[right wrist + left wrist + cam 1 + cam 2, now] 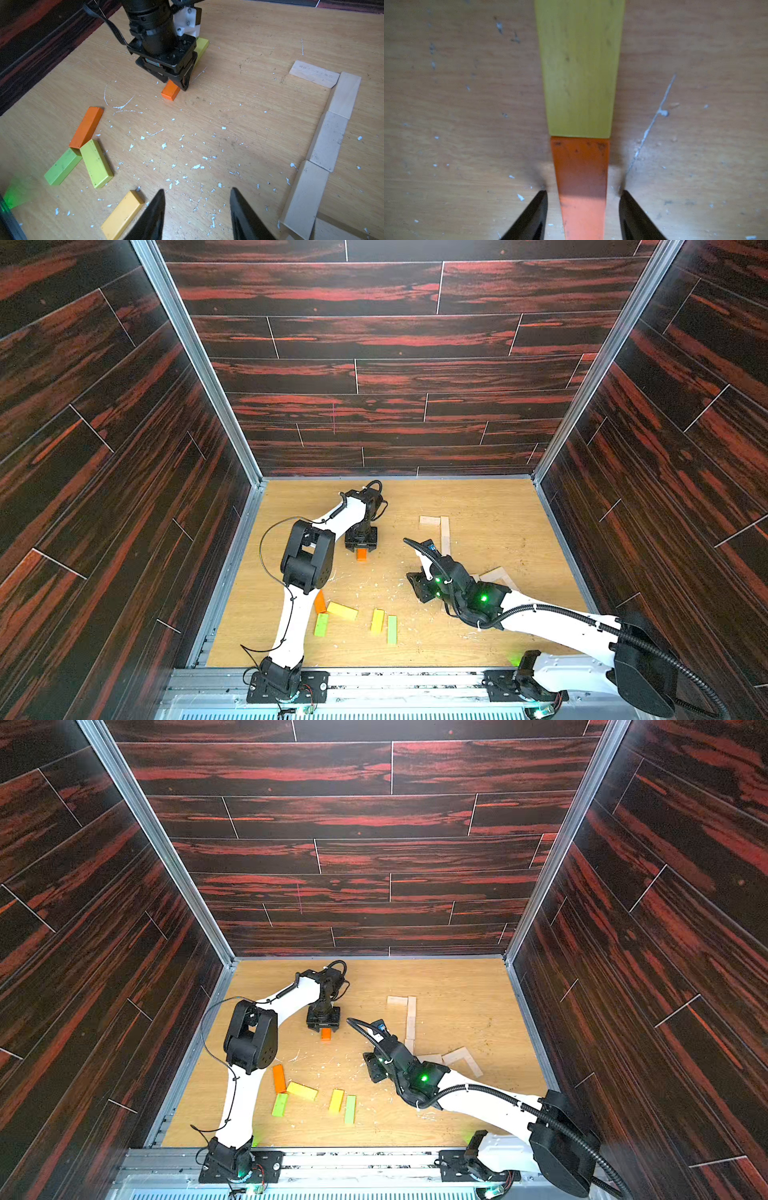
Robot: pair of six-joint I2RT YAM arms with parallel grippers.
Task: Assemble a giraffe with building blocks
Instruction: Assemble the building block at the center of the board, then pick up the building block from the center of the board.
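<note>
Left gripper [583, 192] straddles the orange block [581, 164], its jaws parted with a slim gap on either side, gripping nothing; the block lies flat on the table [456, 104], end to end with a yellow-green block [579, 72]. Right gripper [197, 190] hovers parted and empty

Both top views: high over the near edge, tilted down, covering the whole bench [478, 497] almost identically. Left wrist view: very near, looking down past the left tool [583, 193] at an orange block [581, 166]. Right wrist view: low, oblique, shares that block [170, 91].
</note>
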